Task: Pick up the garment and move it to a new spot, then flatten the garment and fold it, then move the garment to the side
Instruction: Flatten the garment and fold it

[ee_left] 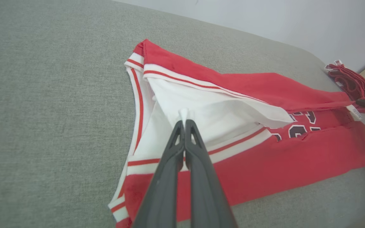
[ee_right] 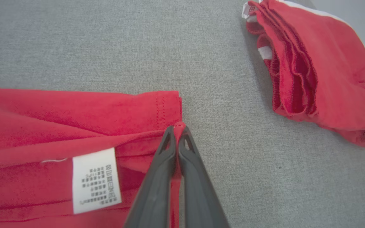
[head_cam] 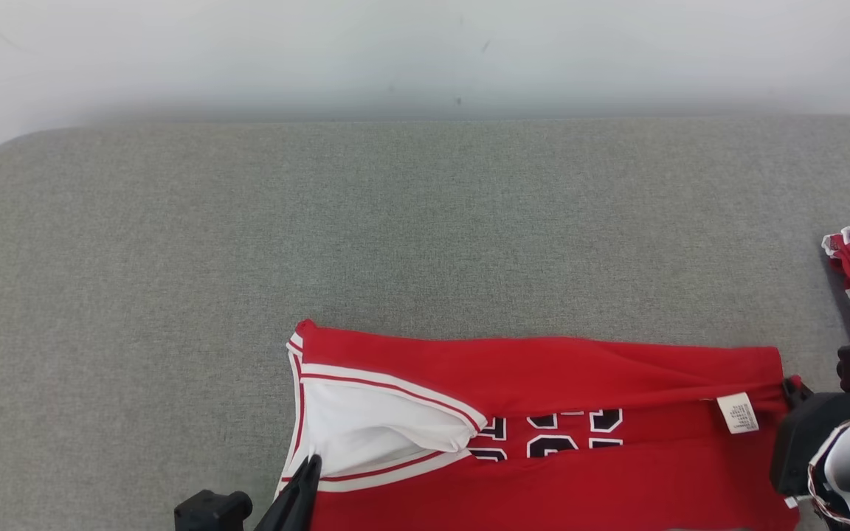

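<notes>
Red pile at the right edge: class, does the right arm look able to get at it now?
Probably yes for reach: the pile lies near the right tool, with bare mat between. But that tool is shut on the jersey, at its hem, so it must let go first.

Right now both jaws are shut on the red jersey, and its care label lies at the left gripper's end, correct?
No: the care label lies near the right gripper, as the right wrist view shows. Both jaws are indeed shut on the red jersey.
</notes>
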You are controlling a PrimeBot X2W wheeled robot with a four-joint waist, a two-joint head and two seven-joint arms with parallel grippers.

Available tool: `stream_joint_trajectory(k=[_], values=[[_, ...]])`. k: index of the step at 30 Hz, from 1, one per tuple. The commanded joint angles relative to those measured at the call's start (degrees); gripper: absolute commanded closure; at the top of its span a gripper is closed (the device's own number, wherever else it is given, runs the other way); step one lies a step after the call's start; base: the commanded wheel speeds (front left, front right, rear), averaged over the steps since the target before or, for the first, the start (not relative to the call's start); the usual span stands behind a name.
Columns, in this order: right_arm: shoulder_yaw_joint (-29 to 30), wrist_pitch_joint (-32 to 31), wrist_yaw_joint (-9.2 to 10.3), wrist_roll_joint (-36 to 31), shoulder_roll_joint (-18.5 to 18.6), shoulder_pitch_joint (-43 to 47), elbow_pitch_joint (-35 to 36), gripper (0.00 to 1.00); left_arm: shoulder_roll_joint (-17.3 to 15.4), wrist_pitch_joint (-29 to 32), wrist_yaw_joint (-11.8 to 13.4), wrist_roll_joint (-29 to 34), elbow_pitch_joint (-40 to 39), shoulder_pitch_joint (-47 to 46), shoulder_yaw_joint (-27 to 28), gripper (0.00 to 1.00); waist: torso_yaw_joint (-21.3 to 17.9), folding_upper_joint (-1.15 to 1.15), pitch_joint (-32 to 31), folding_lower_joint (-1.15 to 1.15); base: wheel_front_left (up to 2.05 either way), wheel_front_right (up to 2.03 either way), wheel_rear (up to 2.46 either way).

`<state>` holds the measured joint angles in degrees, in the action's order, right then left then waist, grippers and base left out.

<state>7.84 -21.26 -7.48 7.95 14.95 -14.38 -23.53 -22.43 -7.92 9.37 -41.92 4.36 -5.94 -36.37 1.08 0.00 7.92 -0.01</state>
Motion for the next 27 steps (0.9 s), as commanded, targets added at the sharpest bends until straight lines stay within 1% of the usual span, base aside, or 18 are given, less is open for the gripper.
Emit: stream_joint_trajectory(k=[1,8,12,13,14,15,16,20,22,27], values=[[0.5,-0.4,0.03,-0.4,0.4,1.1,-0.1,1.0,0.0,-0.2,0.2,-0.3,0.1,0.9,0.0,1.0,0.1,0.0,-0.1,0.01,0.0,0.0,0.0],[1.6,-1.8,0.03,0.0,-0.3,3.9,1.9,1.0,0.0,-1.1,1.5,-1.3,1.6,2.6,0.9,1.0,0.5,0.0,-0.6,0.01,0.0,0.0,0.0],[1.7,-2.3,0.03,-0.2,-1.2,5.3,3.1,1.0,0.5,-1.8,1.3,-1.3,2.9,2.5,0.8,1.0,0.3,0.0,-0.8,0.01,0.0,0.0,0.0],[1.8,-2.4,0.03,-0.3,-1.4,5.4,3.3,1.0,0.6,-1.9,1.3,-1.2,3.3,2.3,0.7,0.88,0.2,0.0,-0.9,0.01,0.0,0.0,0.0],[1.8,-2.5,0.03,-0.2,-1.5,5.5,3.4,1.0,0.8,-2.1,1.3,-1.1,3.6,2.2,0.6,0.66,0.2,0.0,-0.9,0.01,0.0,0.0,0.0],[1.6,-2.4,0.03,0.0,-1.7,5.6,3.5,0.73,1.0,-2.2,1.3,-1.0,3.8,2.1,0.5,0.36,0.1,0.0,-1.0,0.01,0.0,0.0,0.0],[1.8,-2.0,0.03,0.2,-2.0,5.6,3.7,0.0,1.1,-2.3,1.4,-0.8,4.0,2.0,0.4,0.0,0.0,0.0,-1.1,0.01,0.0,0.0,0.0],[2.6,-1.0,0.03,0.5,-2.5,5.9,4.3,0.0,1.4,-3.4,1.7,-0.3,5.1,2.1,0.5,0.0,-0.1,0.0,-1.8,0.01,0.0,0.0,0.0],[3.4,-0.2,0.03,1.1,-3.1,6.8,5.0,0.0,1.9,-5.0,2.0,0.1,5.3,2.2,1.5,0.0,0.2,0.0,-2.7,0.01,0.0,0.0,0.0],[5.9,1.1,0.03,3.3,-5.0,9.5,8.1,0.0,3.1,-7.2,1.1,2.7,5.6,4.0,5.3,0.0,0.4,0.0,-5.3,0.01,0.0,0.0,0.0]])
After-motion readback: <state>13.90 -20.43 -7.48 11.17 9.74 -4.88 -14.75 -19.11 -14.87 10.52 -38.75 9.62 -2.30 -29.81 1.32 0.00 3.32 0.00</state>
